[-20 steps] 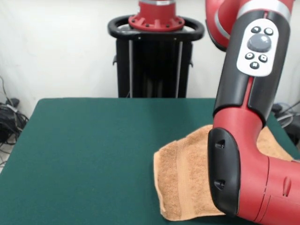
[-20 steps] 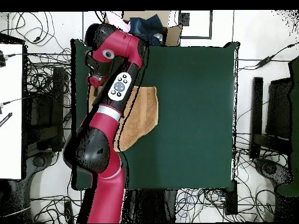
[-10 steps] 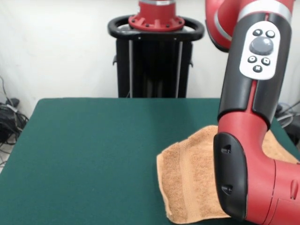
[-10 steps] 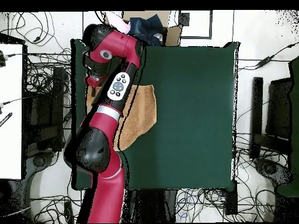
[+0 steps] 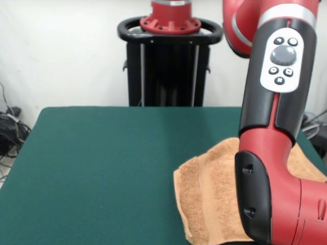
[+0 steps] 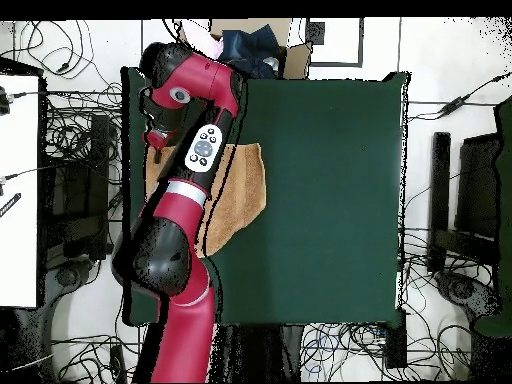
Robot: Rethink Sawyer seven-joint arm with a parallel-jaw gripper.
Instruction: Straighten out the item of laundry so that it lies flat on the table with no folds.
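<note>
The towel [image 5: 212, 201] lies folded at the table's [image 5: 102, 168] right side in the front view, shifted slightly more toward that edge than before. The arm [image 5: 273, 127] covers it partly; the jaws' state I cannot tell.

A robotics lab: a red and black robot arm [image 5: 273, 127] on a black pedestal [image 5: 168, 66] stands at a green-topped table [image 5: 102, 163], with tangled cables [image 6: 60, 120] across the floor and a plain white wall [image 5: 61, 51] behind.
</note>
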